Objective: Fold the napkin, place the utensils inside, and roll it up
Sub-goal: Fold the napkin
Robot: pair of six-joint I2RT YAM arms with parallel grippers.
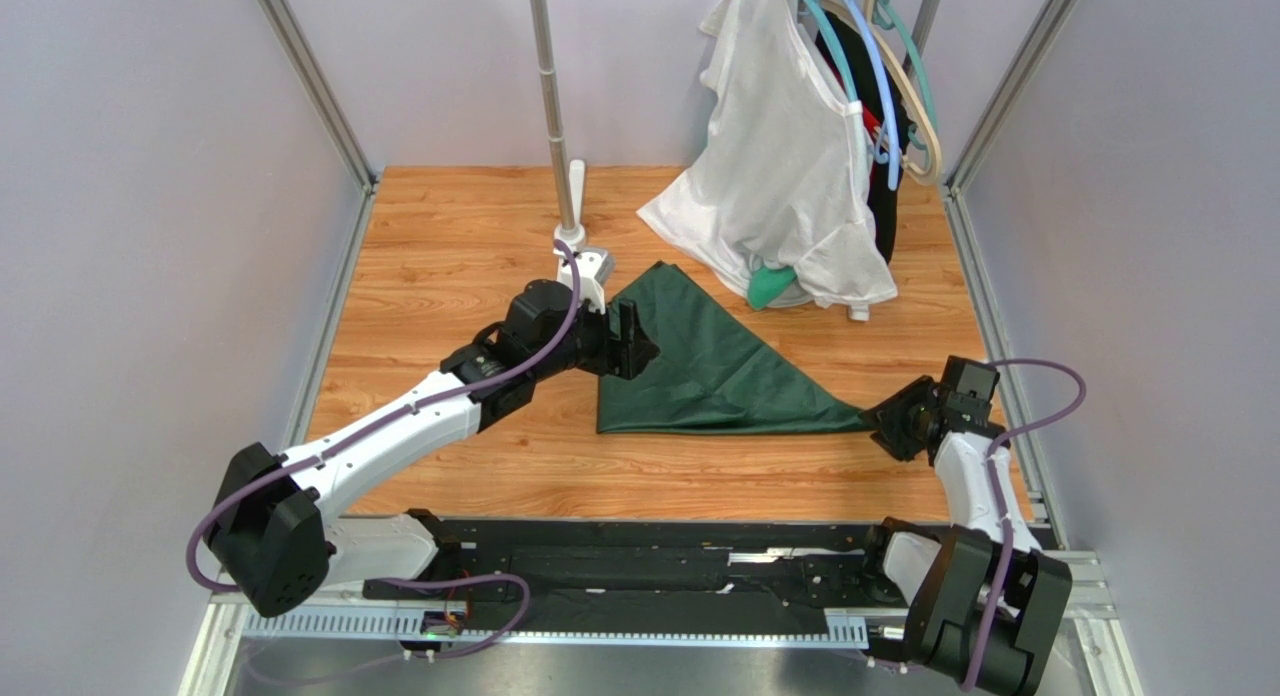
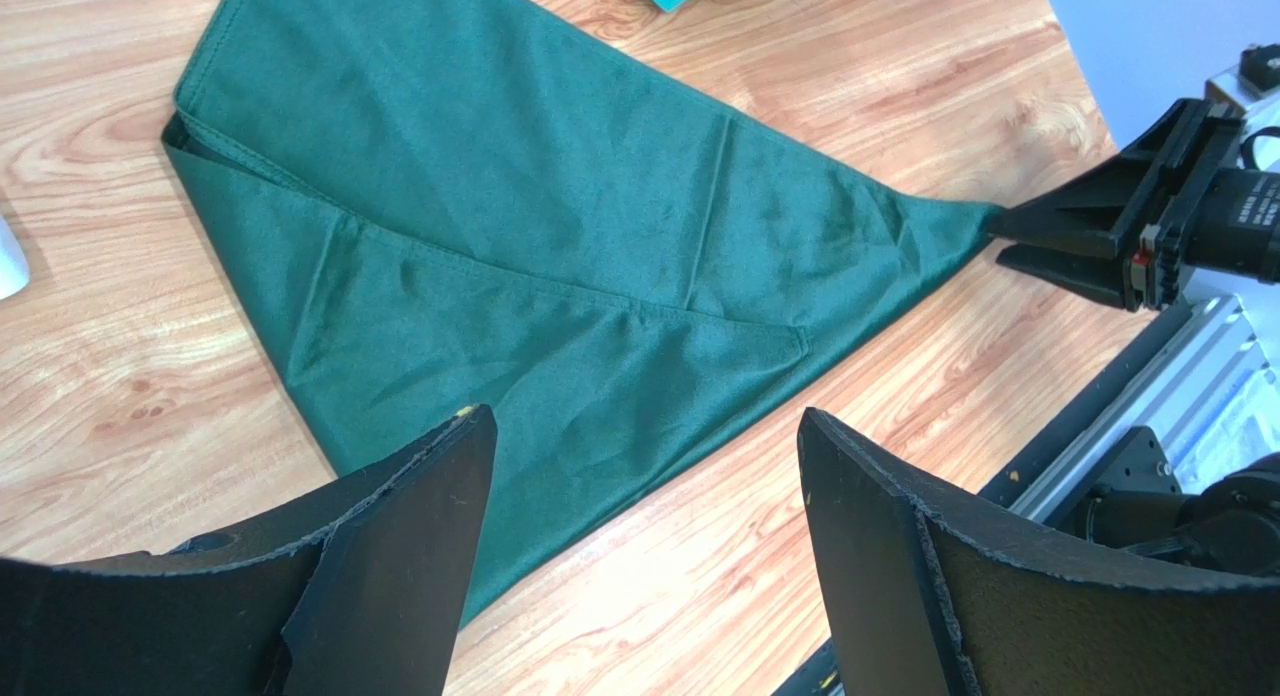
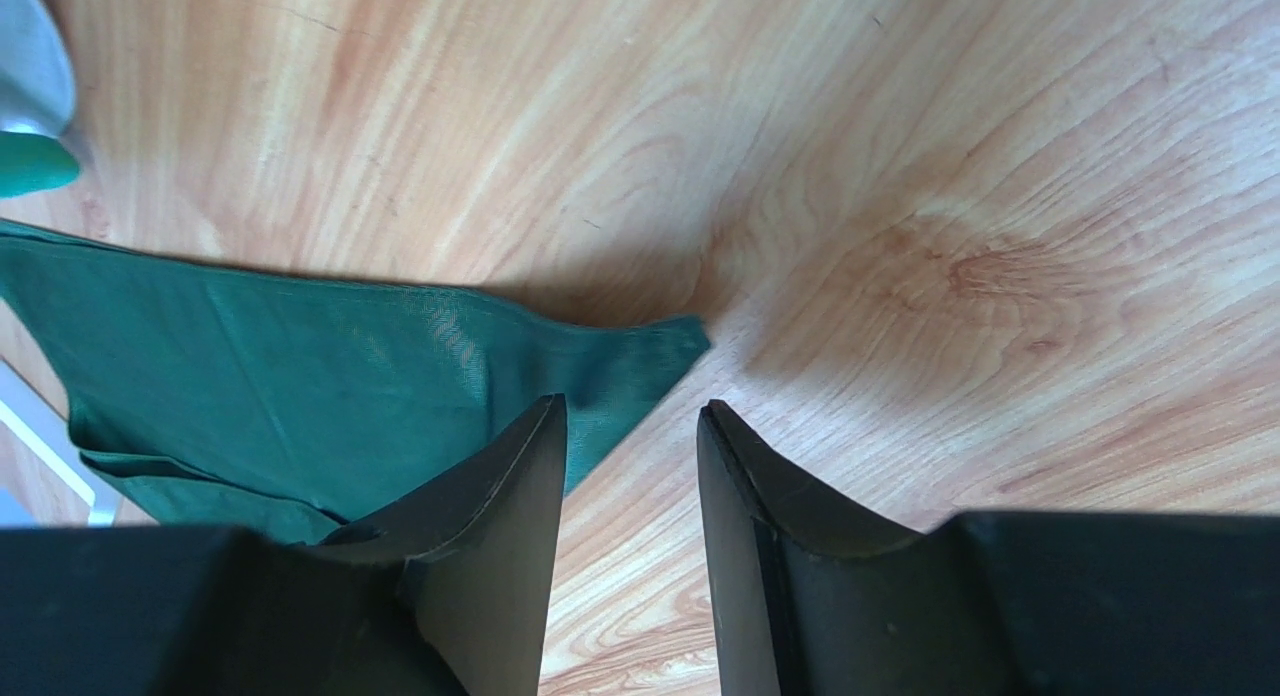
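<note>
The napkin (image 1: 706, 369) lies flat on the tabletop (image 1: 451, 246), a bit right of the middle. It's already folded to a triangle: one point toward the far edge, one side along the near edge, sharp corner toward the right edge. Two layers, hems not quite lined up on the left side.

Handling, our judgement:
- Light, soft and limp, with no stiffness.
- It'll sag and drag if lifted by one point.
- The layers may slide apart on the smooth wood.

Best hold, as we see it: pinch a corner or hemmed edge through both layers, low to the wood. For rolling, take two spread points on one edge.

Right gripper (image 3: 631, 414) sits at the right corner with its fingers partly apart and bare wood in the gap. The cloth tip is just beside one finger, nothing pinched. Left gripper (image 2: 631, 441) hovers over the napkin's left part, fingers spread wide, holding nothing.

No utensils show in any view, so we judge that step not yet done.

Further out, a white garment (image 1: 781, 156) hangs at the far right corner, its hem near the napkin's far point. A metal pole (image 1: 553, 111) stands at the far edge.
</note>
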